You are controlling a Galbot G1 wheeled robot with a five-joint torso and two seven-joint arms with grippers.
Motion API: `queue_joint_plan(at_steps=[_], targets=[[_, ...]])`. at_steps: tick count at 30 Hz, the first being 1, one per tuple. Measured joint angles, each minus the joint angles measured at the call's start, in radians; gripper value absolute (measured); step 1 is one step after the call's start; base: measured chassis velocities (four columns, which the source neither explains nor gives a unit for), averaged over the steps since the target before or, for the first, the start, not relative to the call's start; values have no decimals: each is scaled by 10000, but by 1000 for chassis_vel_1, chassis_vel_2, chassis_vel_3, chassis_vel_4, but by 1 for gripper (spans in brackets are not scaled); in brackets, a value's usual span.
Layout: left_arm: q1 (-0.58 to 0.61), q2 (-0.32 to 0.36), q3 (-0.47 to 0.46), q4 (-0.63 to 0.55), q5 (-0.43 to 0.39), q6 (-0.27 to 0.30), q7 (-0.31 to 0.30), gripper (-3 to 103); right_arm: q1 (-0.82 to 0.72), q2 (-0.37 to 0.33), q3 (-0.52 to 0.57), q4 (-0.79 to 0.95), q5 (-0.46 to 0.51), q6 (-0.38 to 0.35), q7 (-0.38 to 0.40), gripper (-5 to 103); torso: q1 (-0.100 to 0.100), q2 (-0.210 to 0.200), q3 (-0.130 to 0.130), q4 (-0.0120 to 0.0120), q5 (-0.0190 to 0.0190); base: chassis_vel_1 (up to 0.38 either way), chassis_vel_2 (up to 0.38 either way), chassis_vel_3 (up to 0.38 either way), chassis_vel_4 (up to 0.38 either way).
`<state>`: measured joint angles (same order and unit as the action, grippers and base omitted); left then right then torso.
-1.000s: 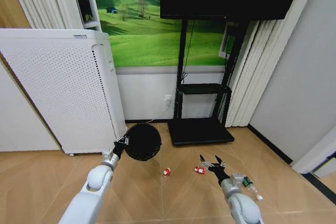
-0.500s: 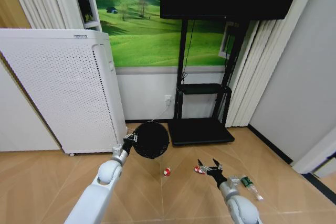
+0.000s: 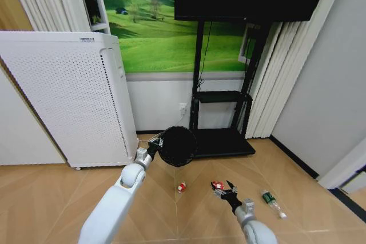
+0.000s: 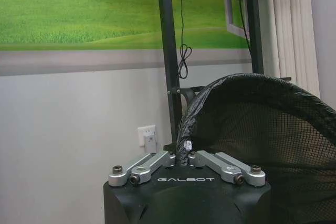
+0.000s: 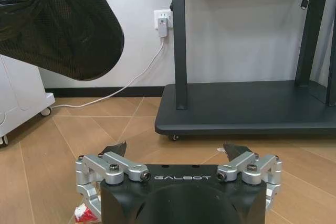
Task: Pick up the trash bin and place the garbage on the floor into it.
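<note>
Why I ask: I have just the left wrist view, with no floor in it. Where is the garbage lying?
Observer: On the floor ahead: the left red-and-white piece, the right red-and-white piece, and the bottle farthest right.
Operator: And the right end effector?
Observer: The right end effector is low, open, beside the right red-and-white piece.
Operator: Is the trash bin off the ground?
Observer: Yes. The left end effector holds the trash bin tilted, clear of the floor.
</note>
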<state>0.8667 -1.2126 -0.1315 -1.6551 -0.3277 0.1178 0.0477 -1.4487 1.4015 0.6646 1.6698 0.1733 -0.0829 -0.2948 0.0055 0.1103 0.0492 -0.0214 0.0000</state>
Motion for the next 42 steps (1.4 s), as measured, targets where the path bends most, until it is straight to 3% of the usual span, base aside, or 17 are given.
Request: queue_joint_plan(at_steps=[28,33,35,40,42], targets=[[174,151,83,-48,18,-18,-30,4,-182,177,94,-265,-69,494,129,100,4,0,3,1,-2,-110,110,109,-111],[194,132,81,-30,28,-53,-20,4,-206,25,-251,-420,337,57,-46,100,-1,1,-2,-6,-2,14,-46,-44,5],[195,132,81,-28,32,-60,-17,4,-204,-100,-495,-530,622,-145,-95,100,-2,2,-3,2,0,62,-56,-62,57],[196,85,106,-18,66,-66,3,4,250,-401,-1433,-1163,2471,-1620,-386,100,-2,1,-2,1,-1,14,-2,-7,9],[195,79,108,-17,66,-66,4,4,362,-394,-1511,-1336,2460,-1708,-481,100,-2,1,-2,-1,-1,0,0,0,0]])
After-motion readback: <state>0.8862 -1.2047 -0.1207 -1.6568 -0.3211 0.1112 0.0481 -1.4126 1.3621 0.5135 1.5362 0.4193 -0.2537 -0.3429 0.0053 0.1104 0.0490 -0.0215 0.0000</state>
